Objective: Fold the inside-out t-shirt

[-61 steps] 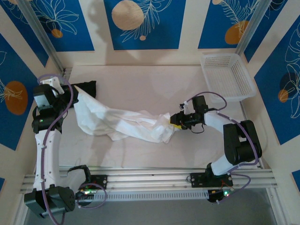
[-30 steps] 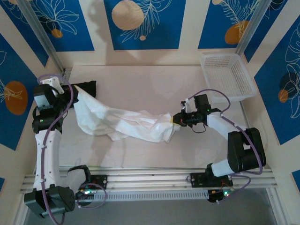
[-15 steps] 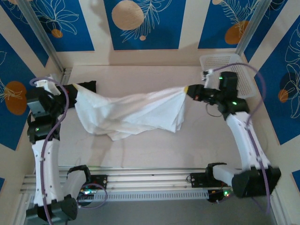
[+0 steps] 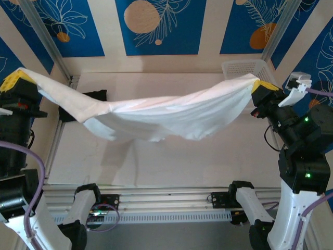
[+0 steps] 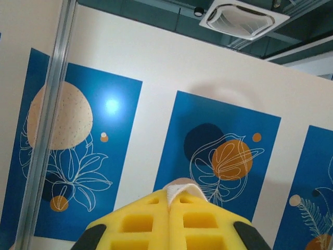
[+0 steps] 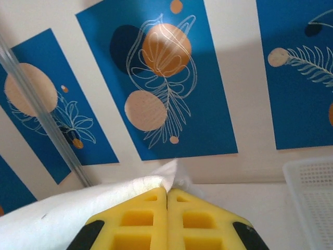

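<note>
Raised well above the desk (image 4: 218,151) since half a second ago, the inside-out t-shirt (image 4: 166,112) is now stretched in the air as a sagging white band, whereas its bulk was earlier lying on the surface. It is held at one end by the left hand (image 4: 11,80), which has been swung up to the far left, and at the other by the right hand (image 4: 263,86), which has been carried up and to the right.

Only the top external view takes in the whole span, along with its shadow on the desk and a black garment (image 4: 96,95) lying at the far left, partly covered by the cloth. From the left wrist, the yellow pads (image 5: 140,224) are seen pressed together on a small tuft of white fabric. From the right wrist, the pads (image 6: 197,219) are likewise clamped on a corner of the shirt, with cloth trailing off to the left.

A white mesh basket (image 4: 240,67) stands at the far right corner. From above, most of its inside is hidden behind the shirt and the right hand. One edge of it is caught by the right wrist camera.
</note>
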Robot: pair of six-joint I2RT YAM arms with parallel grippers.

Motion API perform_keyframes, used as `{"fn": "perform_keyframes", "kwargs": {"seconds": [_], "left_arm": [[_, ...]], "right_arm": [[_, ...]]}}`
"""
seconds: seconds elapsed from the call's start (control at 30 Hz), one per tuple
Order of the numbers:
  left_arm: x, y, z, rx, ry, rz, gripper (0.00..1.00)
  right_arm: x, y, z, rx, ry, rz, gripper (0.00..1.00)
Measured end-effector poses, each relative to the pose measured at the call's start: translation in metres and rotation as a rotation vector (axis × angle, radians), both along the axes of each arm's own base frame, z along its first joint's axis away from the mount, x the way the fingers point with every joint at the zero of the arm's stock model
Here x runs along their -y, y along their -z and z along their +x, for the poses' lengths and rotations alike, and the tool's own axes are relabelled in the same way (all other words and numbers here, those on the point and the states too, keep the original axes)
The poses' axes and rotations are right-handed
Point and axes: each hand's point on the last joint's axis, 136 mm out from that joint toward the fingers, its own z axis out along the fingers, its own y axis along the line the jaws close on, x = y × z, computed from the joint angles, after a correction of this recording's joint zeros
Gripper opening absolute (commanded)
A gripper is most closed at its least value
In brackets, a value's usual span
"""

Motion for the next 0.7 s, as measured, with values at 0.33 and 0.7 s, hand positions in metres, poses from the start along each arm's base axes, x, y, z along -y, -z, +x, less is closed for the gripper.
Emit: {"fn": "perform_keyframes", "kwargs": {"seconds": [0.33, 0.7], "left_arm": [[-0.003, 0.171, 0.253, -0.571, 0.073, -0.05, 0.0], [0.003, 0.108, 0.199, -0.414, 0.071, -0.036, 0.0]], "right_arm": [[-0.013, 0.103, 0.178, -0.333, -0.08, 0.013, 0.0], [-0.011, 0.073, 0.158, -0.24, -0.074, -0.041, 0.0]]}}
